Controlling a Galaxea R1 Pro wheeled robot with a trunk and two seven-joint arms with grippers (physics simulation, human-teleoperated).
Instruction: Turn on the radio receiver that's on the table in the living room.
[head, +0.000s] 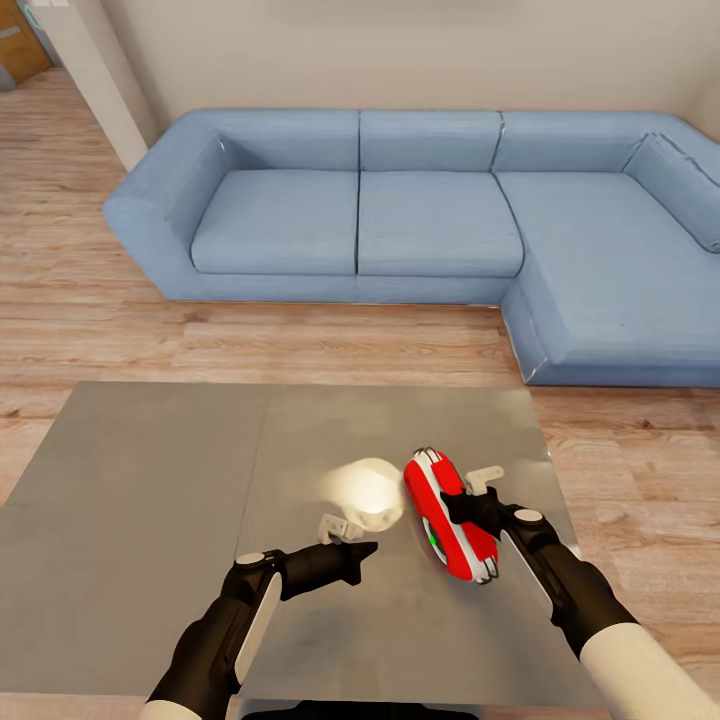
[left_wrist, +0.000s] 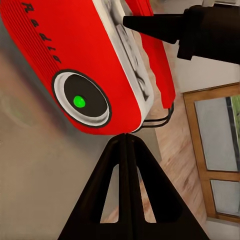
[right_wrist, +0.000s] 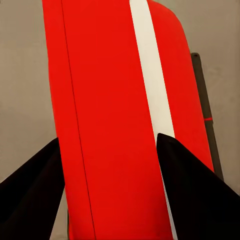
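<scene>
Now, radio receiver (head: 450, 513): lower right of centre on the grey worktop (head: 150, 500) — green dial light on.
Right end effector (head: 455, 505): fingers spread astride the radio's body.
Left end effector (head: 362, 551): pressed together — tip just beside the dial.
Sofa (head: 420, 215): upper frame.

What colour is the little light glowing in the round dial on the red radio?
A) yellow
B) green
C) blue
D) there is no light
B: in the left wrist view the radio receiver shows a bright green light in the middle of its white-ringed dial, and the head view shows the same green glow on its face.
</scene>
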